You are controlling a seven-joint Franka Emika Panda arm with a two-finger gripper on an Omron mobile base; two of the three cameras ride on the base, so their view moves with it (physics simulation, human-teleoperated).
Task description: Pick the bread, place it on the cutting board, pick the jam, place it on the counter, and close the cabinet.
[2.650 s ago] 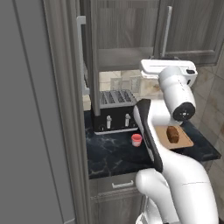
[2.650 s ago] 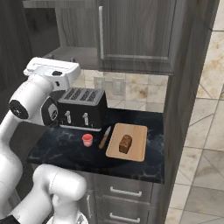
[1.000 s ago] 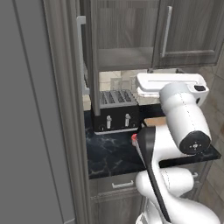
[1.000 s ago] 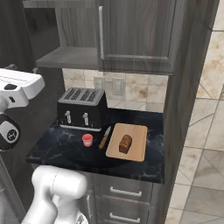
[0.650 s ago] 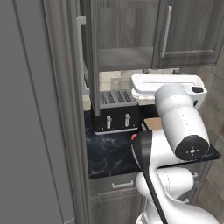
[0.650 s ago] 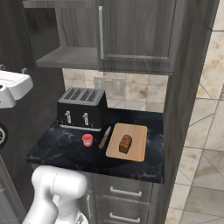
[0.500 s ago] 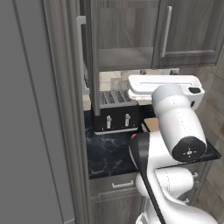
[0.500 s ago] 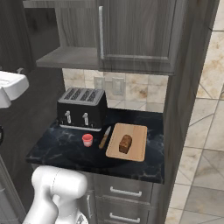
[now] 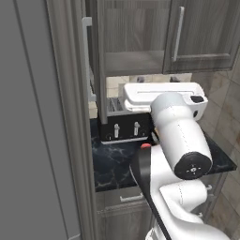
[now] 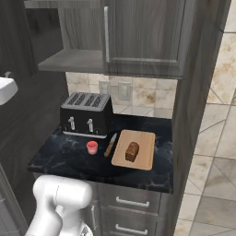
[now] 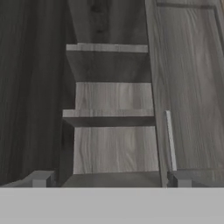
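The dark brown bread (image 10: 132, 151) lies on the tan cutting board (image 10: 144, 140), right of the toaster on the black counter (image 10: 60, 159). The red jam (image 10: 92, 147) stands on the counter in front of the toaster; a sliver of the jam (image 9: 146, 146) shows behind my arm. The cabinet (image 10: 143, 37) has its left side open, baring a grey shelf (image 10: 69, 61); its open door (image 9: 94, 70) is seen edge-on. My gripper (image 11: 110, 179) is open and holds nothing, facing the cabinet's shelves (image 11: 109, 117) with a door and its bar handle (image 11: 170, 140) on the right.
A black toaster (image 10: 86, 114) stands at the back of the counter, and a wooden-handled knife (image 10: 110, 144) lies between jam and board. A tall grey side panel (image 9: 42, 140) rises at the left. My white arm (image 9: 180, 140) covers the counter's right half in the left base view.
My hand has swung further left, sliding almost out of the right base view's left edge. Bread, jam and cabinet door have not moved. The gripper stays open.
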